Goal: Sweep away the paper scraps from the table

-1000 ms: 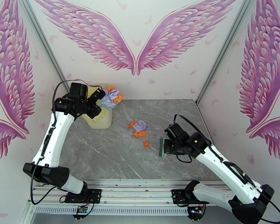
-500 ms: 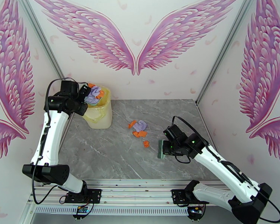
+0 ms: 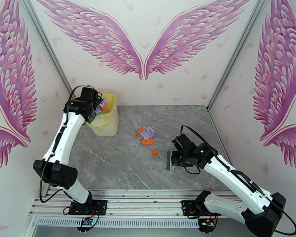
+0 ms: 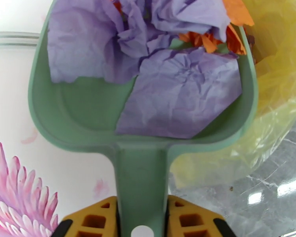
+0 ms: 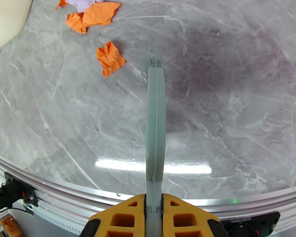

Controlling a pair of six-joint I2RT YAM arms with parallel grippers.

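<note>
Swung green plastic dustpan (image 4: pixel 81 115) back over yellow-lined bin (image 3: pixel 107 125), handle clamped in left jaws; pale-green brush (image 5: pixel 156 115) clamped in right jaws.

Top external looks down from high behind the arm bases (image 3: pixel 88 206) over the grey marble-patterned table (image 3: pixel 120 166). Left wrist looks closely along a green plastic dustpan (image 4: pixel 81 111), far left. Right wrist looks along a pale green brush (image 5: pixel 156 115), near right. Both spots show from above.

I read the sage-green scoop-shaped plastic dustpan (image 4: pixel 81 115) as smooth and matt, its crumpled lavender and orange paper scraps (image 4: pixel 179 95) soft-creased. Beyond its lip, the translucent yellow plastic bin liner (image 4: pixel 274 76) looks filmy (and glossy). Under the pale-green plastic brush (image 5: pixel 156 115), the grey marble-patterned table (image 5: pixel 235 95) gleams.
</note>
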